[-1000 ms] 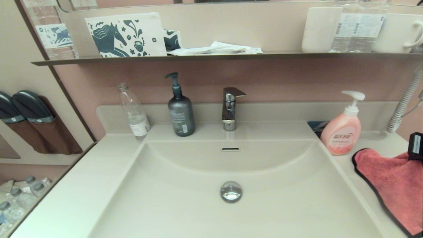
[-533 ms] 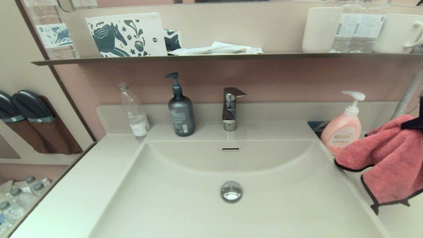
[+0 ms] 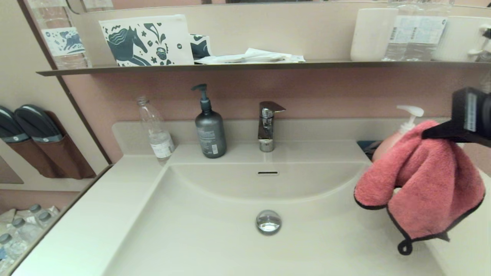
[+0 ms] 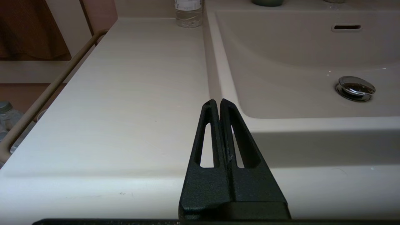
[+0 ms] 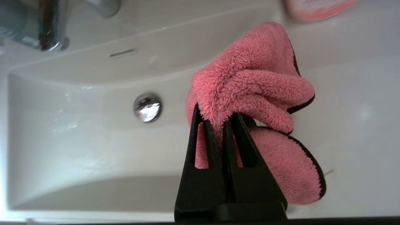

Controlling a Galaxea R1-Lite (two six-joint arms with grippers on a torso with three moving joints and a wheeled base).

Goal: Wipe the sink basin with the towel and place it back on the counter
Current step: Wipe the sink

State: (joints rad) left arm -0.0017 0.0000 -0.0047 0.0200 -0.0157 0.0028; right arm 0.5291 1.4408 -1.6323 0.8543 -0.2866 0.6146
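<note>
Head view, towel: we see the towel (image 3: 420,184) hanging bunched in the air at about 3 o'clock from the drain plug (image 3: 268,222). Its long axis runs up and down, the gathered top pointing up to the gripper and the loose black-edged corner pointing down.
Head view, right gripper: our right gripper (image 3: 431,133) comes in from the 3 o'clock edge and pinches the top of the cloth.
Head view, towel's place: it hangs over the line where the sink basin (image 3: 215,237) meets the counter (image 3: 96,214), clear of both as far as we can tell.
Head view, containers: the pink soap bottle (image 3: 402,126) stands behind the towel, mostly hidden. The grey pump bottle (image 3: 210,128) and a clear plastic bottle (image 3: 155,130), nearly empty, stand at 11 and 10 o'clock from the drain. The faucet (image 3: 266,124) is at 12 o'clock.
Head view, shelf: the shelf (image 3: 230,67) carries a horse-print pouch (image 3: 145,40) and white cups (image 3: 372,32).
Left wrist view, left gripper: our left gripper (image 4: 217,104) sits low in front of the counter (image 4: 125,93), fingers pressed together on nothing.
Left wrist view, basin: the sink basin (image 4: 297,62) holds only its drain plug (image 4: 355,87) and overflow slot (image 4: 347,27).
Right wrist view, grip: our right gripper (image 5: 215,117) is clamped on a fold of the towel (image 5: 250,90), which bulges past the fingertips and droops beneath them.
Right wrist view, basin: the sink basin (image 5: 78,140) lies below, with the drain plug (image 5: 147,107) beside the cloth.
</note>
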